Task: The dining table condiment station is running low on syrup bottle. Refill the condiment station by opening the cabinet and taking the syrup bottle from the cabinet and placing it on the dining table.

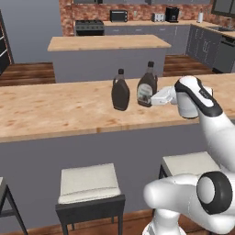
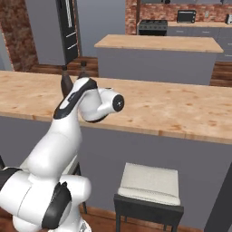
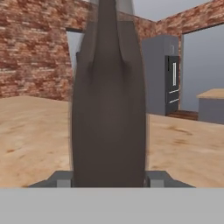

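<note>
The syrup bottle (image 1: 147,85), dark brown with a black cap and a pale label, stands upright on the wood-grain dining table (image 1: 55,110). My gripper (image 1: 149,97) reaches in from the right and is shut on the bottle's lower body. In the hand view the bottle (image 3: 109,113) rises between my fingertips (image 3: 64,179), one on each side, over the table top (image 3: 26,140). A second dark bottle (image 1: 120,90) stands just left of it, a small gap apart. In the right base view two dark bottle necks (image 2: 66,80) rise behind my arm.
Cushioned stools (image 1: 89,183) (image 1: 190,163) (image 2: 149,183) stand under the table's near edge. A wood-topped island (image 1: 108,42) lies beyond the table, with a stove and counters along the brick back wall. A grey fridge (image 3: 168,74) stands to the left.
</note>
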